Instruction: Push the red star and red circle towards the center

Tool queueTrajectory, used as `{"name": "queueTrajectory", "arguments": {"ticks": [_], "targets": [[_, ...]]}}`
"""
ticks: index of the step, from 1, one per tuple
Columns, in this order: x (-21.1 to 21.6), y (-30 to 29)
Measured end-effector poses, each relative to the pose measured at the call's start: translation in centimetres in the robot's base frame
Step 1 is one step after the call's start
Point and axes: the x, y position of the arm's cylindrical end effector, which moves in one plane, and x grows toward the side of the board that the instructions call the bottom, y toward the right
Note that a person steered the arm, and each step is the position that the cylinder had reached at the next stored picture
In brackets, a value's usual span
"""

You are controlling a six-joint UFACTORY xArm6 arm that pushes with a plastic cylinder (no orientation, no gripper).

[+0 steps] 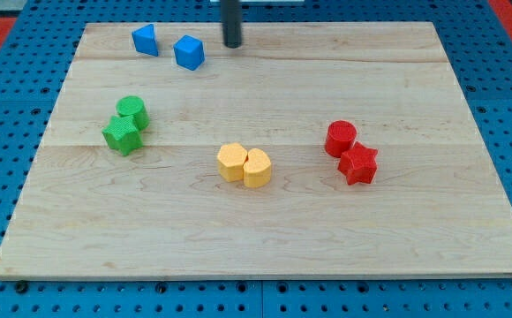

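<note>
The red circle (pixel 340 138) lies right of the board's middle. The red star (pixel 358 164) touches it at its lower right. My tip (pixel 232 44) is at the view's top, near the board's far edge, just right of the blue cube (pixel 189 52). It is far from both red blocks and touches no block.
A blue triangular block (pixel 146 40) lies left of the blue cube. A green circle (pixel 132 111) and a green star (pixel 122 134) touch at the left. A yellow hexagon (pixel 231 162) and a yellow heart-like block (pixel 257 168) touch near the middle. The wooden board (pixel 265 238) lies on a blue perforated table.
</note>
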Motion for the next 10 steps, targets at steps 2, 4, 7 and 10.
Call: {"name": "queueTrajectory", "arguments": {"ticks": [2,4,7,10], "targets": [[3.5,-8.3],[2.9,1.5],[17.5,26.2],[24.3,15.1]]}}
